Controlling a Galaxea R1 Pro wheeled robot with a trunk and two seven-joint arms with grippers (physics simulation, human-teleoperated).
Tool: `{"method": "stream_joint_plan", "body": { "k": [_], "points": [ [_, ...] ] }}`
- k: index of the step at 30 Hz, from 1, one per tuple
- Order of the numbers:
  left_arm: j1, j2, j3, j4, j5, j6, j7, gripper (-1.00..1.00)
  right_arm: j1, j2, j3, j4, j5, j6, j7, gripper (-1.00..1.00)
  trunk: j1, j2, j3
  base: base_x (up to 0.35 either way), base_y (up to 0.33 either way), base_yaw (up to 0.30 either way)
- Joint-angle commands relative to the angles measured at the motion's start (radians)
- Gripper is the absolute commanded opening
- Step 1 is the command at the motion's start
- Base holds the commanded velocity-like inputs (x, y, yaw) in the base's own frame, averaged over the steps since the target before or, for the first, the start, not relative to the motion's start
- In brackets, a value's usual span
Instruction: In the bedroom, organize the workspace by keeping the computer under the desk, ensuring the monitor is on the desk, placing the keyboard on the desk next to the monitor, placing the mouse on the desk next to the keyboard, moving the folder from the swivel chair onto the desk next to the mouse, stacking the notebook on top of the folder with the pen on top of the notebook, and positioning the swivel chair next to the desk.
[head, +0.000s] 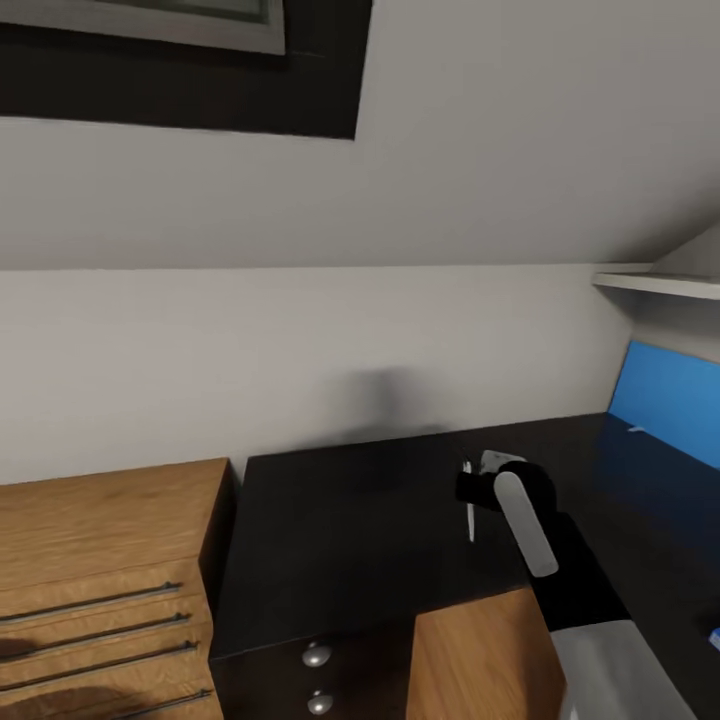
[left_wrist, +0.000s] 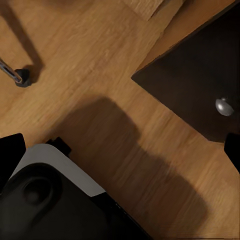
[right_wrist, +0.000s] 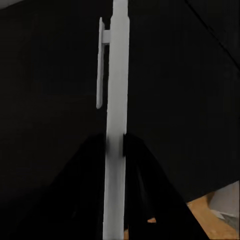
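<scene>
Pen (right_wrist: 116, 100) | pinched upright between the right gripper (right_wrist: 116, 145) fingers, desk (head: 350, 540) just below | best lowered level, released only on contact | left gripper state: cannot tell

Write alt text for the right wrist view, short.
The right claw is shut on a slim pale pen with a clip on its side, held lengthwise up the middle of the picture. Behind it is the black desk top, with a sliver of wood floor at one corner.
</scene>
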Motion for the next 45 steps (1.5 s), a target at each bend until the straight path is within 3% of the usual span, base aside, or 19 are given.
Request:
{"method": "stream_joint_plan", "body": {
  "k": [1,5,20,29,45],
  "points": [
    [0.000,0.001,-0.003,-0.002,0.010,-0.010,0.004,1.00,-0.001,0.000,-0.001,0.000,-0.012,0.002,-0.018,-1.00,-0.004,0.007,0.002,0.000,0.000,-0.300],
    [0.000,0.000,-0.003,-0.001,0.009,-0.010,0.006,1.00,-0.001,0.001,-0.011,0.002,-0.012,-0.001,-0.048,-1.00,-0.019,0.035,0.015,0.000,0.000,-0.300],
    [0.000,0.000,-0.004,-0.001,0.003,-0.011,0.014,1.00,-0.001,0.003,-0.004,0.003,-0.009,-0.010,-0.059,-1.00,-0.077,0.140,0.062,0.000,0.000,-0.300],
    [0.000,0.002,-0.004,0.005,0.001,-0.008,0.005,1.00,-0.001,0.003,0.003,0.003,-0.008,-0.010,-0.059,-1.00,-0.077,0.140,0.062,0.000,-0.015,-0.300],
    [0.000,0.003,-0.008,0.036,0.000,-0.008,0.001,1.00,-0.002,0.004,-0.009,0.008,-0.011,-0.013,-0.060,-1.00,-0.077,0.140,0.062,0.014,-0.174,-0.300]
  ]
}}
